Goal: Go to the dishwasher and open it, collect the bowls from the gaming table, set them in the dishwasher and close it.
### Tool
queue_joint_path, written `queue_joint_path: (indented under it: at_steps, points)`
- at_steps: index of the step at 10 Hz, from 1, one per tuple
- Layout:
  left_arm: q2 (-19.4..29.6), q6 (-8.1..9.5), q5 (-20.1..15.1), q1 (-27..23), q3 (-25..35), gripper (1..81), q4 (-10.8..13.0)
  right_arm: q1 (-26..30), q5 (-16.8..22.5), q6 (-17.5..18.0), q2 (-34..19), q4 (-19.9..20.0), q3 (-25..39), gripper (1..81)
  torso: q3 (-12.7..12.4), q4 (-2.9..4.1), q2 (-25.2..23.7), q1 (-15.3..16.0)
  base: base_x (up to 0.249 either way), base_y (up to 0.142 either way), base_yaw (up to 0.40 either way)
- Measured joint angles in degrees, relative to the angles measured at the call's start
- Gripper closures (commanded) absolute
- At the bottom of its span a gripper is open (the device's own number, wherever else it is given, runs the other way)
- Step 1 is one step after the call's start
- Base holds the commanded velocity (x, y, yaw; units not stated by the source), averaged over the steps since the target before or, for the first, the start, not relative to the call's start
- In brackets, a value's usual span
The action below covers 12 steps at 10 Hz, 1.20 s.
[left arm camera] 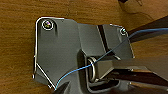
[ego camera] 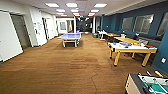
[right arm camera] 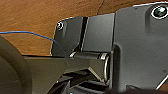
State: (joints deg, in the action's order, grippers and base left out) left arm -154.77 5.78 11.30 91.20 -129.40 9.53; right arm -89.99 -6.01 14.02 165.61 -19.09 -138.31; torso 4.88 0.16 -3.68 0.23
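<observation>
The gaming table, with a white top and yellow frame and legs, stands on the right side of the room, a few metres ahead. Small coloured items lie on its top. A blue one sits near its left end and orange ones further right; they are too small to tell whether they are the bowls. The dishwasher is out of view. Both wrist views look down past the robot's dark plate onto brown carpet.
A blue table-tennis table stands ahead in mid-room. A foosball table is close at the lower right. Yellow-topped tables line the blue right wall. White walls and doors run along the left. Brown carpet stretches ahead.
</observation>
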Motion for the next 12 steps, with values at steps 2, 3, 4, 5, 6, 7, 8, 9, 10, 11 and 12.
queue_joint_path:
  at_steps: [2, 3, 4, 5, 6, 7, 8, 9, 10, 11, 12]
  points:
    - [-1.5, 0.00, 0.0, 0.0, -2.4, 1.0, 0.0, 0.0, 0.0, 0.2, 0.2, 0.0, -0.2, 1.0, 0.0, 0.02, 0.0, 0.0, 0.158, 0.000, 0.000]
    - [-2.3, -0.02, 0.0, 0.0, -4.1, 1.0, 0.0, 0.0, 0.0, 0.4, 0.8, 0.2, -0.9, 1.0, 0.0, 0.00, 0.0, 0.0, 0.159, 0.000, 0.000]
    - [-3.1, 0.00, 0.0, 0.0, -5.4, 1.0, 0.0, -0.1, 0.0, 0.4, 1.0, 1.0, -1.7, 1.0, 0.0, 0.00, 0.0, 0.0, 0.159, 0.000, 0.000]
    - [-3.8, 0.00, 0.0, 0.0, -5.7, 1.0, 0.0, -0.5, -0.1, 0.3, 0.8, 2.3, -2.5, 1.0, 0.0, 0.00, 0.0, 0.0, 0.159, 0.000, 0.000]
    - [-4.2, 0.00, 0.1, 0.0, -5.6, 1.0, 0.0, -0.7, 0.0, 0.1, 0.8, 3.9, -3.0, 1.0, 0.0, 0.02, 0.0, 0.0, 0.141, 0.000, 0.000]
    - [-4.1, 0.00, 0.1, 0.0, -5.7, 1.0, 0.0, -0.8, 0.0, -0.2, 1.1, 5.6, -3.5, 1.0, 0.0, 0.00, 0.0, 0.0, 0.140, 0.000, 0.000]
    - [-3.9, 0.00, 0.1, 0.0, -5.7, 1.0, 0.0, -0.8, -0.2, -0.8, 2.0, 6.7, -4.6, 1.0, 0.0, 0.02, 0.0, 0.0, 0.140, 0.000, 0.000]
    - [-4.0, 0.00, 0.0, 0.0, -5.7, 1.0, 0.0, -0.8, -0.2, -1.3, 2.9, 7.1, -5.6, 1.0, 0.0, 0.00, 0.0, 0.0, 0.140, 0.000, 0.000]
    - [-4.0, 0.00, 0.1, 0.0, -5.7, 1.0, 0.0, -0.8, -0.2, -1.6, 3.2, 7.3, -6.2, 1.0, 0.0, 0.00, 0.0, 0.0, 0.138, 0.000, 0.000]
    - [-4.0, 0.00, 0.1, -0.1, -5.7, 1.0, 0.0, -0.6, -0.2, -1.8, 3.0, 7.5, -6.3, 1.0, 0.0, 0.00, 0.0, 0.0, 0.137, 0.000, 0.000]
    - [-4.0, 0.00, 0.1, -0.1, -5.7, 1.0, 0.0, -0.5, -0.2, -2.0, 3.0, 7.5, -6.4, 1.0, 0.0, 0.00, 0.0, 0.0, 0.137, 0.000, 0.000]
